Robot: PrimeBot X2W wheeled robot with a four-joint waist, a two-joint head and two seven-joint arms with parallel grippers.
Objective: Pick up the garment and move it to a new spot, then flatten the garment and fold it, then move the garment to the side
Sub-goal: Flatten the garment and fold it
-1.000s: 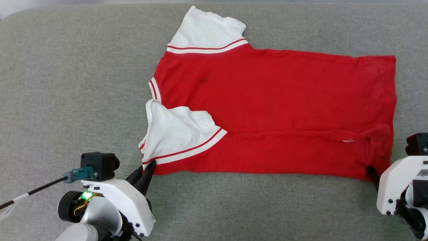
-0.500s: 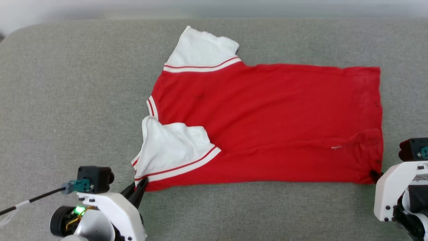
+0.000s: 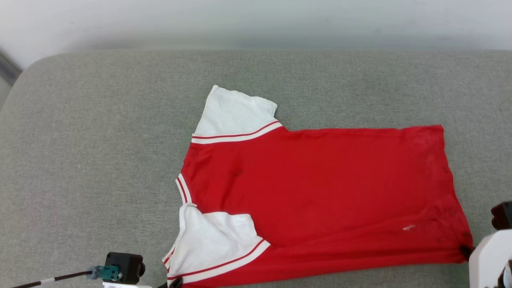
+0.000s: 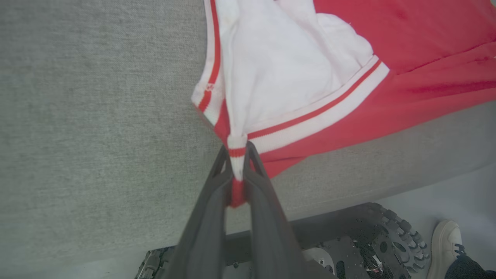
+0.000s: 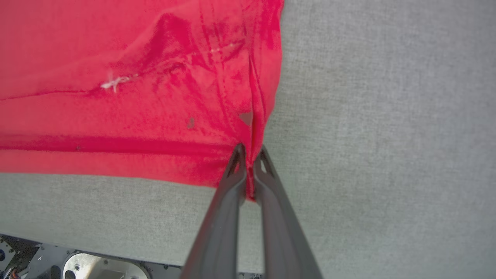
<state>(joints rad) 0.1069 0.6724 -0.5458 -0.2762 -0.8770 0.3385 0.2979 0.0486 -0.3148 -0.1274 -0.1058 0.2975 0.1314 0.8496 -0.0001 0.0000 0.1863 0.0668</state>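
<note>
Garment (image 3: 320, 192) looks thin and floppy, so grab corners: left gripper (image 4: 237, 155) clamped tight on sleeve trim at 7 o'clock, right gripper (image 5: 251, 153) pinched onto hem corner at 4 o'clock.

The whole work surface is this big grey padded top (image 3: 100, 140), woven upholstery-type fabric, with a rounded corner up around 10 o'clock in the head view. Past its far edge, across 12 o'clock, there's a pale, blurry wall (image 3: 256, 20). A dark strip (image 3: 6, 70) pokes in at the 9 to 10 o'clock edge, can't tell what it is. In the left wrist view the padding's near edge drops off to a light grey floor (image 4: 465, 201). Down at about 4 o'clock there's someone's foot in a white sneaker (image 4: 441, 244) with dark laces, and a dark trouser leg (image 4: 471, 271) right at the corner.
</note>
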